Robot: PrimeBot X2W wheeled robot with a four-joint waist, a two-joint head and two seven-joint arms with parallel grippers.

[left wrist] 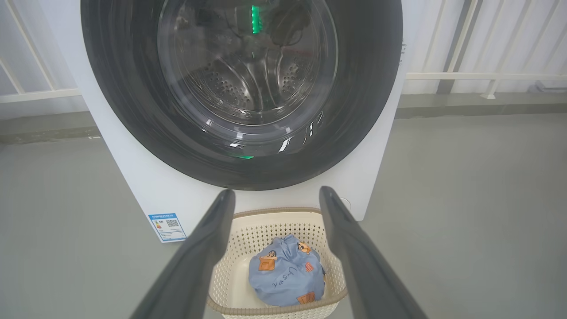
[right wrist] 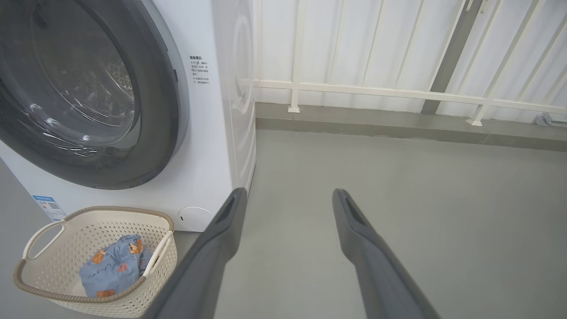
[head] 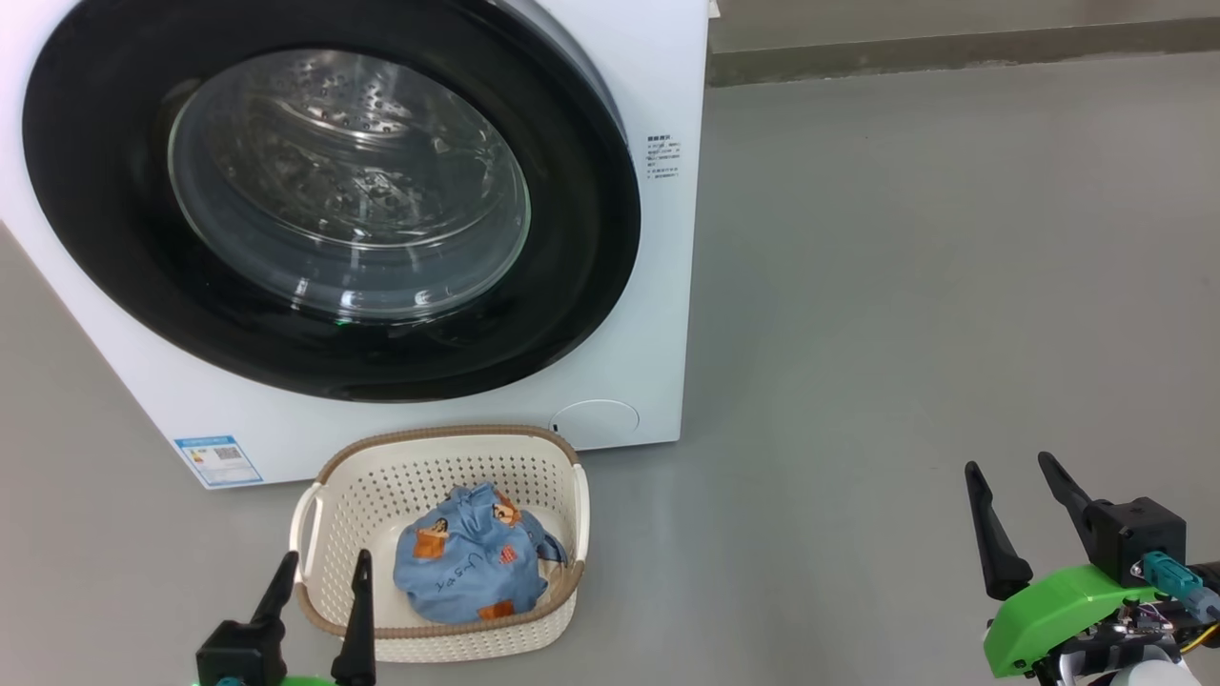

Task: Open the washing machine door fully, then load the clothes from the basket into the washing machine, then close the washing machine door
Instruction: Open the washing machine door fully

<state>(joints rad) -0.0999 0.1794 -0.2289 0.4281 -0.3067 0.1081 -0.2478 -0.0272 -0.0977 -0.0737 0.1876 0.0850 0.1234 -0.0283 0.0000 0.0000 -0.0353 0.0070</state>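
**ITEM: washing machine door** (head: 329, 200)
- Loc.: front of washing machine (head: 658, 286), facing me; shut, as far as I can judge.
- Build: round, w/ wide glossy black rim, hard and slick. Bulging clear glass bowl at ctr; perforated steel drum (left wrist: 248, 79) seen through it.
- Handling (my est.): rigid, fairly heavy, swings on a hinge. Latch prob. needs a firm pull. The glass is no place to press, and the gloss gives my fingers poor friction.
- Hold: no handle I can make out. In the right wrist view a grey lip along the rim's right edge seems to stand a little proud of the white panel. Best bet is to hook a finger behind it.

**ITEM: clothes** (head: 472, 567)
- Loc.: in basket (head: 448, 433), on its bottom.
- Build: light blue bundle w/ orange cartoon prints, crumpled into a mound.
- Handling (est.): soft, light, limp; will drape & trail.
- Hold: pinch a raised fold at the top.

**ITEM: basket**
- Loc.: on floor (head: 905, 286), just in front of machine, below door.
- Build: cream plastic, perforated walls, brown woven-look rim, white side handles.
- Handling (est.): light, semi-stiff; may slide on the smooth grey floor if nudged.

**ITEM: washing machine, body**
- Build: white box, smooth panels. Blue sticker (head: 217, 460) low left, round cap (head: 596, 422) low right.

**TOOLS**
- Left tool (head: 326, 554): fingers spread wide, empty, by basket's near edge; height over it I cannot tell.
- Right tool (head: 1008, 463): spread wide, empty, over bare floor, well apart from basket.
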